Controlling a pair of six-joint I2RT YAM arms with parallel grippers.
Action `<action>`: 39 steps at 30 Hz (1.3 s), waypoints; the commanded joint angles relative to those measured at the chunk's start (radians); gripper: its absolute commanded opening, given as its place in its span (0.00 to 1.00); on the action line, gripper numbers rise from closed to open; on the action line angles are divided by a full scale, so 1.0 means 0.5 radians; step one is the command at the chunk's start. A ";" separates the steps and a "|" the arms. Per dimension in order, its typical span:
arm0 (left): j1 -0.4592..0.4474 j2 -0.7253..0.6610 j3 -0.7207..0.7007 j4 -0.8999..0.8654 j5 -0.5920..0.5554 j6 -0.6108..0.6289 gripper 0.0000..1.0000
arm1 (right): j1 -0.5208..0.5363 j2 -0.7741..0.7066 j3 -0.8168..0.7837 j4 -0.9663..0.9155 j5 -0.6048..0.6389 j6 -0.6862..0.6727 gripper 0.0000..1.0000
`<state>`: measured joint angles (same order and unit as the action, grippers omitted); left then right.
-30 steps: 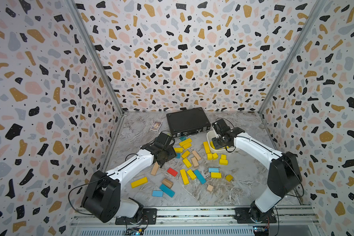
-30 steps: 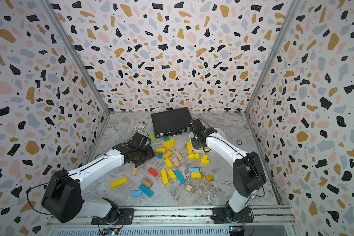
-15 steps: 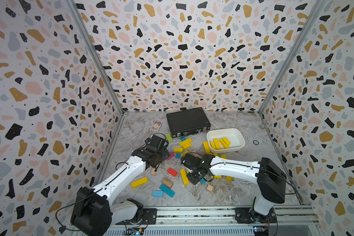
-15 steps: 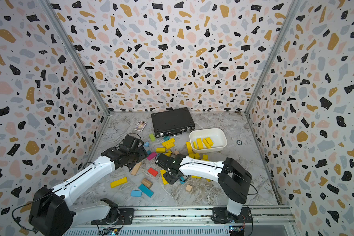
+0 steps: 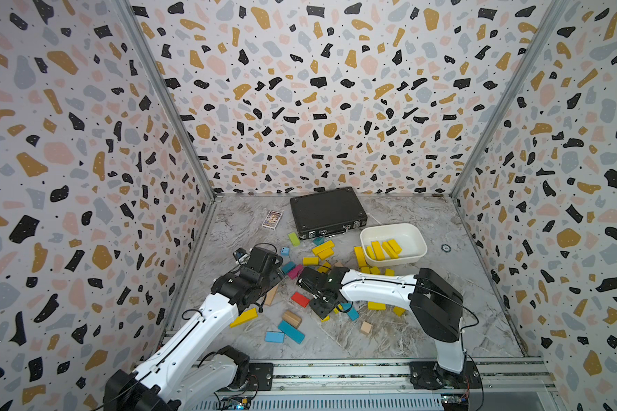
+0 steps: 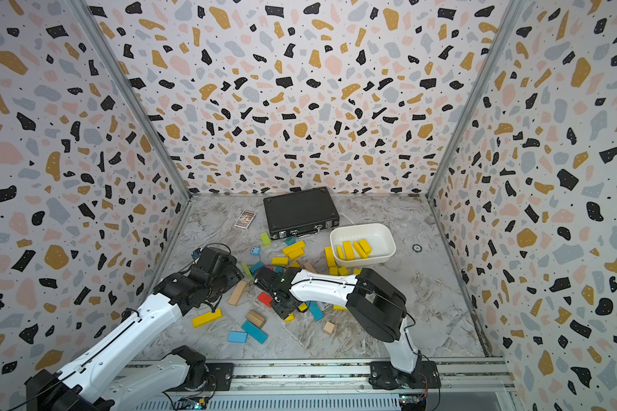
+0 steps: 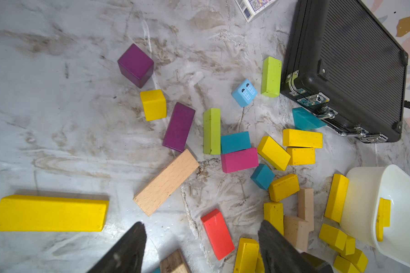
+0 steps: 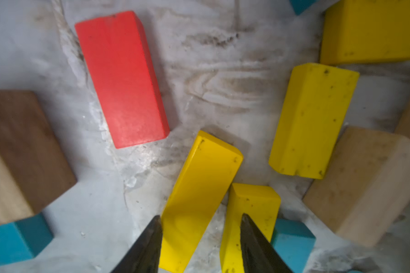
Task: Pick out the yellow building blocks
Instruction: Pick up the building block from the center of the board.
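The right gripper (image 8: 200, 219) has swung from over the white bin (image 5: 392, 227) down into the loose blocks. Its jaws are parted around the end of a yellow bar (image 8: 199, 184) without pinching it. The bin holds four yellow building blocks (image 5: 378, 250), and more lie scattered on the table (image 5: 406, 341) beside it, near one red block (image 8: 121, 78). The left gripper (image 7: 201, 223) gapes wide on nothing, and only the left wrist view shows two purple blocks (image 7: 179, 126) with a yellow cube (image 7: 153, 105) between them.
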<state>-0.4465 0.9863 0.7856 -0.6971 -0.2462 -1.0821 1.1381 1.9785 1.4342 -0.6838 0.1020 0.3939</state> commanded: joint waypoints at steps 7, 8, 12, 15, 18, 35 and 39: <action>0.013 -0.046 -0.031 -0.050 -0.093 -0.036 0.76 | -0.003 0.110 0.133 -0.102 -0.006 0.029 0.53; 0.015 -0.048 -0.031 -0.050 -0.093 -0.036 0.76 | -0.003 0.118 0.141 -0.103 -0.016 0.027 0.53; 0.014 -0.051 -0.034 -0.052 -0.097 -0.045 0.76 | -0.001 0.138 0.144 -0.085 -0.039 0.015 0.50; 0.015 -0.054 -0.037 -0.051 -0.103 -0.052 0.76 | -0.003 0.159 0.153 -0.087 -0.030 0.000 0.48; 0.016 -0.057 -0.041 -0.048 -0.106 -0.063 0.76 | -0.003 0.177 0.170 -0.089 -0.017 -0.021 0.47; 0.014 -0.039 -0.041 -0.035 -0.144 -0.078 0.76 | -0.020 -0.121 0.138 -0.079 -0.021 -0.060 0.18; 0.019 -0.024 -0.047 -0.029 -0.167 -0.072 0.76 | -0.108 -0.407 0.068 -0.110 0.074 -0.082 0.18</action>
<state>-0.4442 0.9714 0.7765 -0.7139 -0.2985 -1.1183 1.1217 1.9324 1.4689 -0.7067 0.0944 0.3672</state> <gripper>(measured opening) 0.758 0.330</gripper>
